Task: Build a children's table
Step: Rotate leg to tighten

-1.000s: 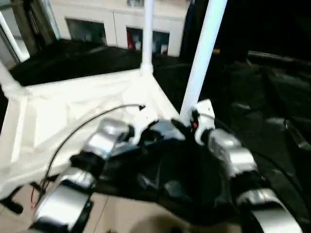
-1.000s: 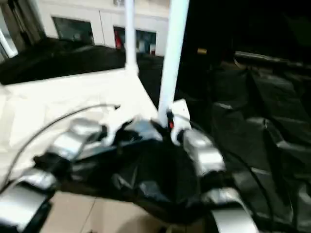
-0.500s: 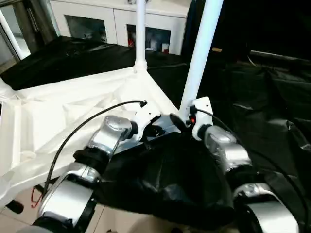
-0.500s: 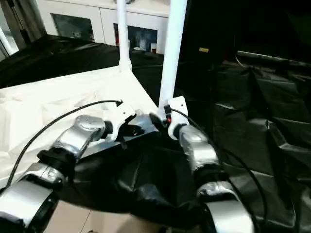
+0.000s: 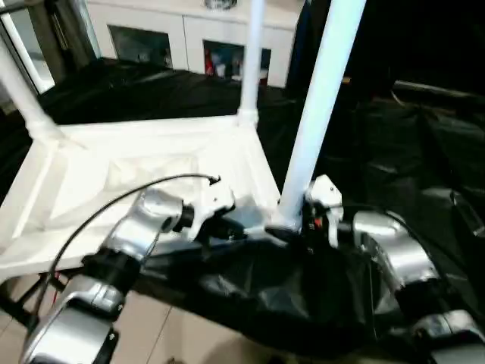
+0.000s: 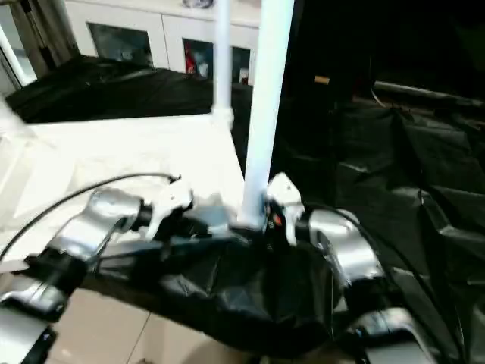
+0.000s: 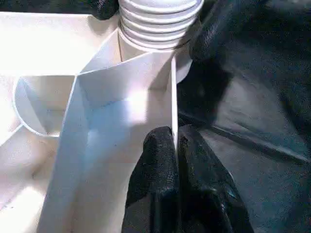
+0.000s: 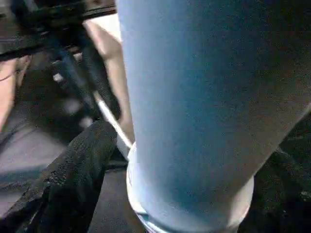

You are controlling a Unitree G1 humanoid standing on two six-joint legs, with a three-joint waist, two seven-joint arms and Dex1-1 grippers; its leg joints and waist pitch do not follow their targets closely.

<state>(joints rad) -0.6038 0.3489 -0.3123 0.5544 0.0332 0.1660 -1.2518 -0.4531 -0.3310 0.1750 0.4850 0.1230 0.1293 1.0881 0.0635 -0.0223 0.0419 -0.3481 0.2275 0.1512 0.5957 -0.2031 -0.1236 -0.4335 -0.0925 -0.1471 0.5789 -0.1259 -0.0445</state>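
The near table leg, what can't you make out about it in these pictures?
- Near leg: its upper end, cut off by the top edge of the left eye view.
- Its threaded end: how deep it sits in the tabletop socket, hidden by the socket wall, left wrist view.
- Right hand: contact with the leg, blocked by the leg, right wrist view.

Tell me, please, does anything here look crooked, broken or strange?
Yes: the near leg leans to one side, while the far leg stands straight. In the left wrist view, threads still show above its corner socket, so it seems not fully screwed into the tabletop. Nothing looks broken.
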